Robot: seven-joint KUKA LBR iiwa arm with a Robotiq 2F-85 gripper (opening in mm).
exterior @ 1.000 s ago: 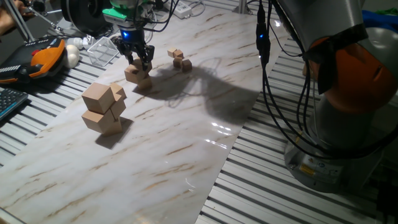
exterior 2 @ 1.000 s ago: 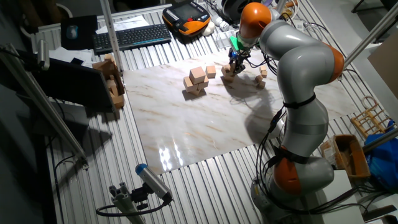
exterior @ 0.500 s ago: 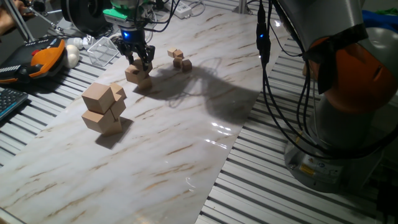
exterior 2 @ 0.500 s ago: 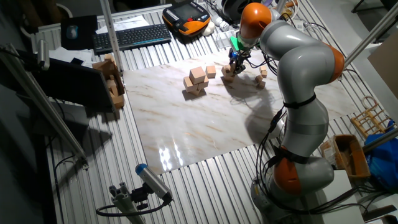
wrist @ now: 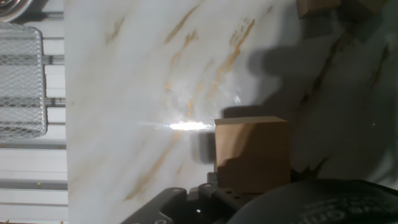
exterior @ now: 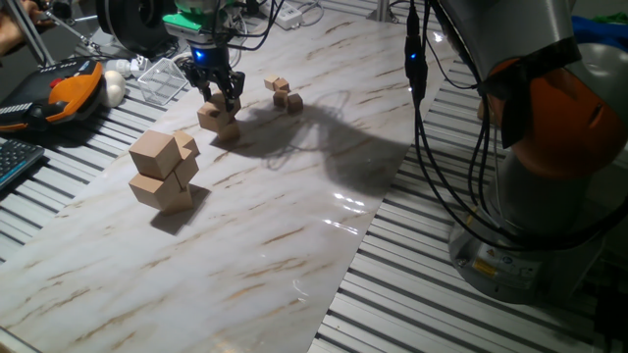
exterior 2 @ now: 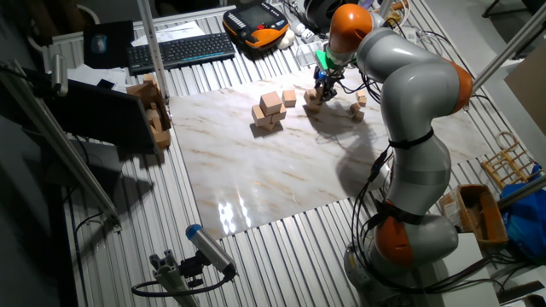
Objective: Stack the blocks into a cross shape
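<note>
Three middle-size tan blocks (exterior: 216,120) lie piled on the marble board, one resting partly on another. They also show in the other fixed view (exterior 2: 313,101). My gripper (exterior: 220,101) stands right over the pile with its fingertips at an upper block. I cannot tell whether the fingers press on it. The hand view shows one block (wrist: 251,154) close under the hand. Another middle-size block (exterior 2: 290,97) sits beside the big cubes.
A stack of bigger tan cubes (exterior: 160,172) stands near the board's left side. Tiny tan cubes (exterior: 285,94) lie behind the pile. A wire basket (wrist: 22,81), a keyboard (exterior 2: 181,51) and an orange pendant (exterior: 74,88) lie off the board.
</note>
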